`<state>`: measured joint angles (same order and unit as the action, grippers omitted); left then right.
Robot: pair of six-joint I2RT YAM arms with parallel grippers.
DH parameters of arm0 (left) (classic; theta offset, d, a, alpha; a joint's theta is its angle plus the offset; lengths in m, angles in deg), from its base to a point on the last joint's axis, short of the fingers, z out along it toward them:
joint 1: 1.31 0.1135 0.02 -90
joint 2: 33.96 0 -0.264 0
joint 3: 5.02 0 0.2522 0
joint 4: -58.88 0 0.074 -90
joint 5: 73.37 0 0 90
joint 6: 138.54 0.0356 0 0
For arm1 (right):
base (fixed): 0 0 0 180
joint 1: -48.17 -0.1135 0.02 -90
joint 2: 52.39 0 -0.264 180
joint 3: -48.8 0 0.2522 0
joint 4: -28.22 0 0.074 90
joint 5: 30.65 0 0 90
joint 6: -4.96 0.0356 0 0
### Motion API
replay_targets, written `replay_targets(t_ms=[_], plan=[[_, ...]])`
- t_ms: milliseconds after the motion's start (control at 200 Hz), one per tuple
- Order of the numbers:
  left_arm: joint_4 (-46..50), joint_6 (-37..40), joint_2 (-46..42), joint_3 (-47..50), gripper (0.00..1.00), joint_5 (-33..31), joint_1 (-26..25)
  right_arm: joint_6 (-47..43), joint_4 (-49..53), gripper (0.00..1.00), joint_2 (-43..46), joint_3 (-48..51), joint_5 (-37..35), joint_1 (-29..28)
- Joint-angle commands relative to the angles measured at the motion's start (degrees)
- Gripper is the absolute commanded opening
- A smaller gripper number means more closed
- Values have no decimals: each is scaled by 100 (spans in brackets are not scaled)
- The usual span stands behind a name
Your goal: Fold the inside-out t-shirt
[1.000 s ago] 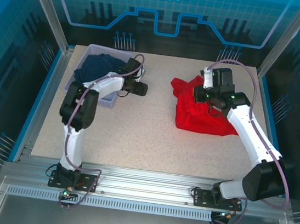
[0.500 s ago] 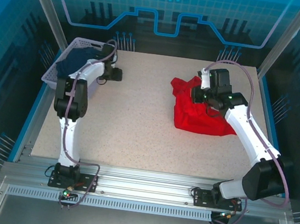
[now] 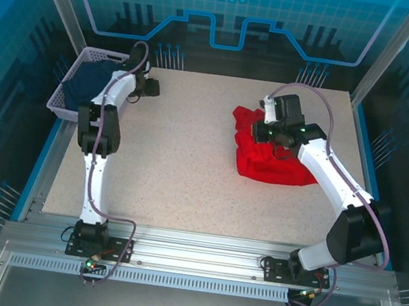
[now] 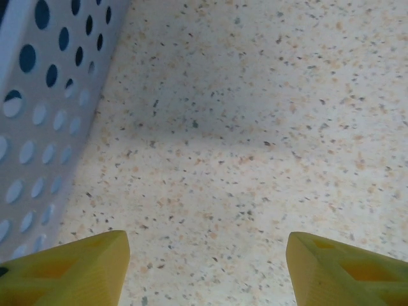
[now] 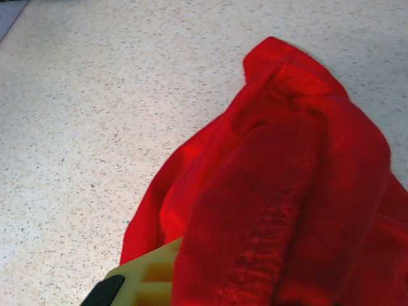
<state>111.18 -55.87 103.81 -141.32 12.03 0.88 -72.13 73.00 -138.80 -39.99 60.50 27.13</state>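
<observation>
One inside-out t-shirt [image 3: 273, 162], bright red and soft, lies crumpled in a heap on the right half of the desk [image 3: 188, 166], toward its far side. Seen from above, the heap has a broad, bunched body and a narrower lobe sticking out at its far-left corner. The cloth is plain, creased into deep folds with darker shadows between them. The right wrist view shows it close up: a raised stitched seam [image 5: 264, 229] runs down one fold, and a rounded hem edge stands at the top of the bunch.

The right fingers [image 5: 145, 280] are clenched on a fold at the heap's far-left part. The red cloth drapes over the yellow finger, so only its lower corner shows. The speckled desk is bare just left of the shirt.

Well apart, at the desk's far-left corner, a pale perforated basket [image 3: 70, 73] holds a navy garment [image 3: 86, 86] and sits tilted over the desk's edge. The left fingers [image 4: 70, 268] hover just beside the basket's wall, spread wide and released, with only speckled desk between them.
</observation>
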Motion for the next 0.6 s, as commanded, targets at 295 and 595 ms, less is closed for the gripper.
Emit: replay_targets(t_ms=[295, 595], plan=[[-3509, -1635, -4042, 4810, 72, 2750, -694, -429, 199, 14, 366, -1753, 697, -1072], [-3237, -1407, -5792, 6479, 74, 1708, -756, -231, 172, 18, 924, -1685, 717, -455]])
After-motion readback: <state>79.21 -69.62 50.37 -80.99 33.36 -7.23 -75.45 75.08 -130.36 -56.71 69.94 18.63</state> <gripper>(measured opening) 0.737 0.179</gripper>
